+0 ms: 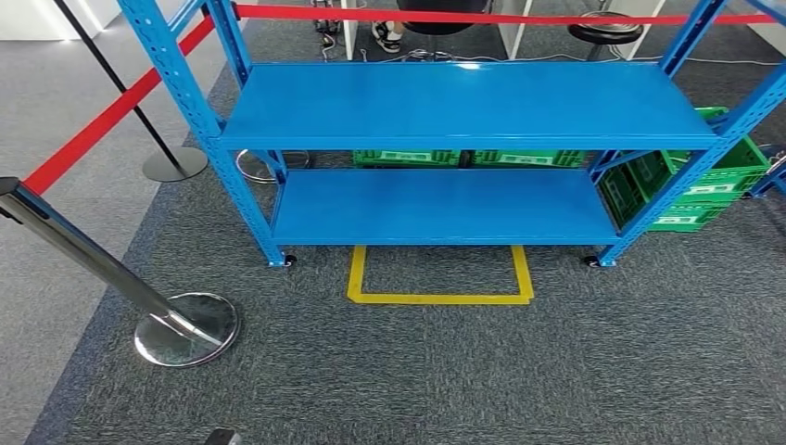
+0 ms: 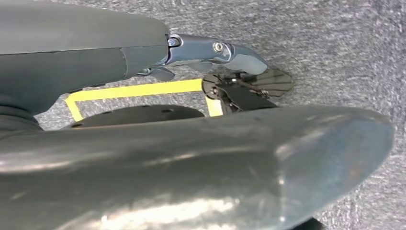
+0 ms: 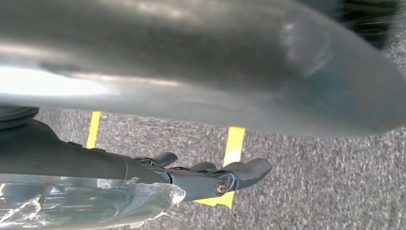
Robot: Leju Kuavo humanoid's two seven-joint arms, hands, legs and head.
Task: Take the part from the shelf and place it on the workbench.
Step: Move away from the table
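A dark grey carpeted floor (image 1: 556, 371) carries a blue metal two-tier shelf (image 1: 463, 102) on small feet. Green slatted plastic crates (image 1: 714, 185) sit behind it and to its right. A chrome stanchion post with a round base (image 1: 185, 329) stands to the left, carrying a red belt (image 1: 102, 120). A yellow tape outline (image 1: 440, 298) marks the floor just before the shelf.

The left hand (image 2: 210, 52) hangs over the carpet, its fingers (image 2: 239, 52) stretched out and holding nothing. A clear, crinkled, glossy plastic-wrapped part (image 3: 86, 201) lies right alongside the right hand (image 3: 215, 175). Its fingers (image 3: 249, 170) reach forward, but I cannot tell if they grip it.
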